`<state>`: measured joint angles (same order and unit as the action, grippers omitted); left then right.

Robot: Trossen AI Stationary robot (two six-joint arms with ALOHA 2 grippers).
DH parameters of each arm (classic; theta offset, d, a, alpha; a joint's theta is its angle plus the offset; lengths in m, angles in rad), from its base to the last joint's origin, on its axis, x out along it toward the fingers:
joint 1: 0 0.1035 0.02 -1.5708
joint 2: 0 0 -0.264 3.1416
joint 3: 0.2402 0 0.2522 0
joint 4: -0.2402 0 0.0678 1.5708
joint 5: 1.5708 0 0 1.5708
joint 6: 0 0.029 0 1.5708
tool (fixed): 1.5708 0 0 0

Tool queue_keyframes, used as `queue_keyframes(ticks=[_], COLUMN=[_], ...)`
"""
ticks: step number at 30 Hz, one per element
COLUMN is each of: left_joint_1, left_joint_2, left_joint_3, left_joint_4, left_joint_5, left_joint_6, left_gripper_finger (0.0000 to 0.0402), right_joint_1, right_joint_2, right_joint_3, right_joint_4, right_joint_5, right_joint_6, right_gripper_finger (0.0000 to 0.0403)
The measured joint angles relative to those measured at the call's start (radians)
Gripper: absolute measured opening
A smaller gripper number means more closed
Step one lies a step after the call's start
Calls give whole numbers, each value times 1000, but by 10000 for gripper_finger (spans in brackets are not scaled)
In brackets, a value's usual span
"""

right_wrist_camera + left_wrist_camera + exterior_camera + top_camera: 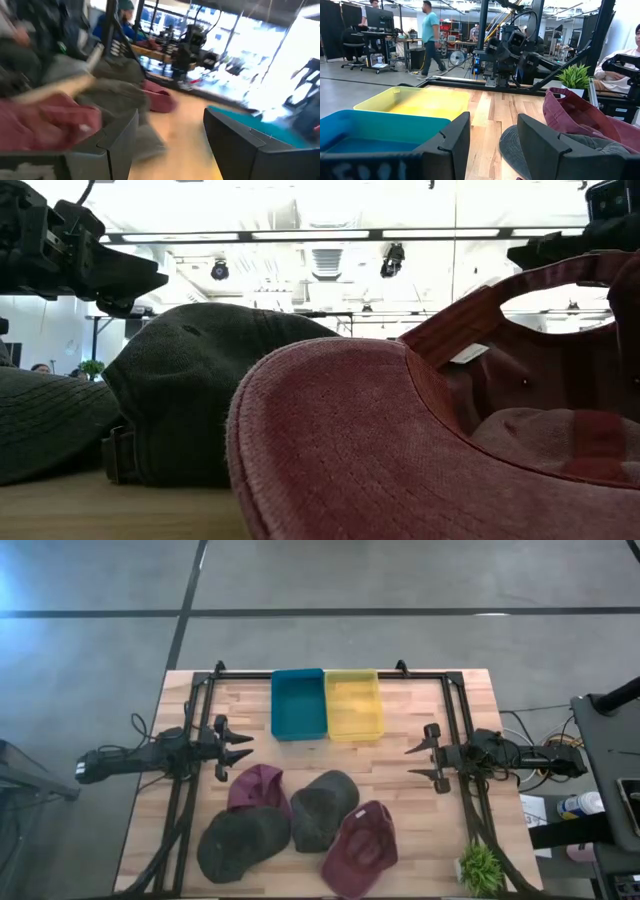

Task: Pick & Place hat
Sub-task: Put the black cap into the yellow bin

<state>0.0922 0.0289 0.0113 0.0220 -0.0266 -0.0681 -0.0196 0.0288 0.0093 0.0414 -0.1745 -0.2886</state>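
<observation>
Left gripper (243, 747), fingers (451, 141) spread and empty, held above the table (410, 802) near its left rail; right gripper (415, 762), likewise spread and empty, near the right rail. Four hats lie between and in front of them, touching in a cluster: a maroon hat (256, 787) closest to the left gripper, a dark hat (243, 842), a second dark hat (323, 808) and a second maroon hat (361, 849), upturned. Two bins sit side by side at the far edge, one blue (298, 703), one yellow (353, 703). One small plant (480, 865) occupies the near right corner. The right wrist view is too smeared to read detail.
</observation>
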Motion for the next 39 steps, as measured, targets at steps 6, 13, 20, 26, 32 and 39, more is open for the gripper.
queue_keyframes(ticks=[6, 13, 20, 26, 32, 39], left_joint_1=[0, 0, 0, 0, 0, 0], left_joint_2=[0, 0, 0, 0, 0, 0], left_joint_3=[0, 0, 0, 0, 0, 0], left_joint_4=[0, 0, 0, 0, 0, 0], left_joint_5=[0, 0, 0, 0, 0, 0], left_joint_6=[0, 0, 0, 0, 0, 0], left_gripper_finger=[158, 158, 158, 158, 158, 158], right_joint_1=[0, 0, 0, 0, 0, 0], right_joint_2=[1, 0, 0, 0, 0, 0], right_joint_3=[0, 0, 0, 0, 0, 0], right_joint_4=[15, 23, 299, 548, 639, 646], right_joint_5=[18, 17, 125, 342, 368, 368], right_joint_6=[-3, 58, 573, 809, 848, 987], right_gripper_finger=[224, 224, 224, 224, 224, 224])
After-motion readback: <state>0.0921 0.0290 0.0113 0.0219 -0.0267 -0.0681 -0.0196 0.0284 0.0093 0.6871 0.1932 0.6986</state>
